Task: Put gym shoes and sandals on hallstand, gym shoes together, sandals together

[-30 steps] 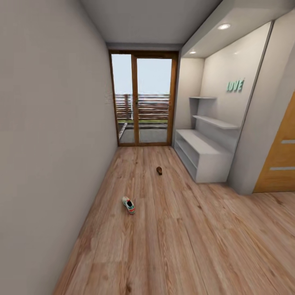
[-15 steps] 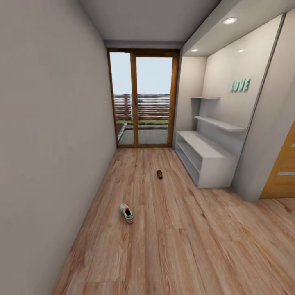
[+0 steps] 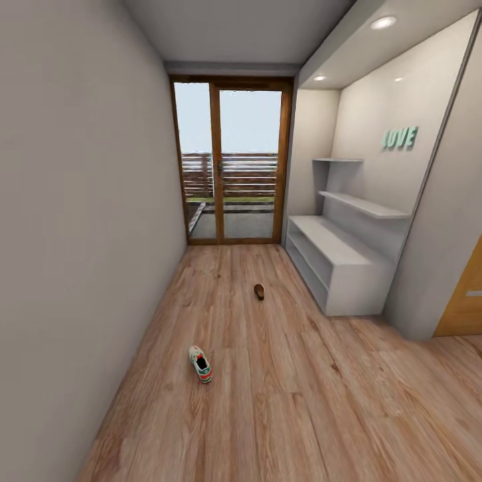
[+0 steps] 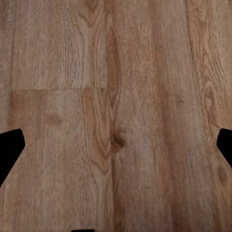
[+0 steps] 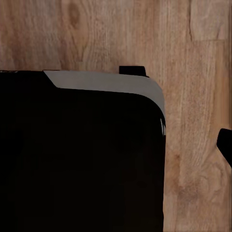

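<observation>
A corridor, seen from the head camera. Left of the grey hallstand [image 3: 341, 268] and nearest the camera, one white gym shoe [image 3: 200, 363] lies alone on the wooden corridor floor [image 3: 281, 402]. Closer to the hallstand lies one brown sandal [image 3: 259, 291]. The hallstand appears bare. The left gripper [image 4: 116, 145] is spread wide over bare planks, empty; the right gripper's opening cannot be told.

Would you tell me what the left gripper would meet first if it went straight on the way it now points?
Most likely the bare corridor floor: the left wrist view looks along the fingers at wood planks, nothing between, though depth is unclear.
</observation>
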Controlling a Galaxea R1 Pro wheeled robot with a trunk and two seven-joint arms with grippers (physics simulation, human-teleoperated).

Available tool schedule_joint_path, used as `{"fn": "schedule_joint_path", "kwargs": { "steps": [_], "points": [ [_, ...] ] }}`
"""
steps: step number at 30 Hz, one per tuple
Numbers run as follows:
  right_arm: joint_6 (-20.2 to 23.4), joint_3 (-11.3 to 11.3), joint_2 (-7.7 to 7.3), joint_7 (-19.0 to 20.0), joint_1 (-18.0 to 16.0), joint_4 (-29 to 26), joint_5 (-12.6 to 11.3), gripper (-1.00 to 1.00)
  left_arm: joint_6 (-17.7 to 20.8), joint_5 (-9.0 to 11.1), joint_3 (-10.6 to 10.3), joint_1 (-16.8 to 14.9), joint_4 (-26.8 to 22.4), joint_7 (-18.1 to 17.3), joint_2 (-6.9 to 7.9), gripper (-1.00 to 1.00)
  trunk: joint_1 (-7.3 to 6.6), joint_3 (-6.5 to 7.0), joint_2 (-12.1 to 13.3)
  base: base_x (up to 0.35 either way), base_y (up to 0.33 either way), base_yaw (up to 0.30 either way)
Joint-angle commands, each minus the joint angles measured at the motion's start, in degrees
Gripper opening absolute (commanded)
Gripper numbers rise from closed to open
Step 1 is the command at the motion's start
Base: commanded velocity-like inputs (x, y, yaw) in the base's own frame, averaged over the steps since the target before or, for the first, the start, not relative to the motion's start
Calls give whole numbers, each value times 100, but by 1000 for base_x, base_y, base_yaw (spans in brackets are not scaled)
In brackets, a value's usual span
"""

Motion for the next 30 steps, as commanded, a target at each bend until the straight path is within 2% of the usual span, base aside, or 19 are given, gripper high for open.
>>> {"fn": "schedule_joint_path", "kwargs": {
  "steps": [1,7,17,30],
  "points": [
    [-13,-2,-1,8,-1,-1,2,100,-19,-2,1,-3,4,0,-1,100,3,-5,-2,345,-99,0],
    [-13,-4,-1,8,-1,-2,2,100,-19,-2,1,-3,4,1,-1,100,3,-15,-2,344,-100,56],
    [-11,-4,-1,5,-1,-2,2,100,-19,-2,1,-3,4,-1,-1,100,3,-62,-2,343,-102,157],
    [-12,33,-3,-20,-1,7,18,100,-19,-2,1,-3,4,-1,-2,100,3,-70,-2,309,-146,22]
  ]
}}
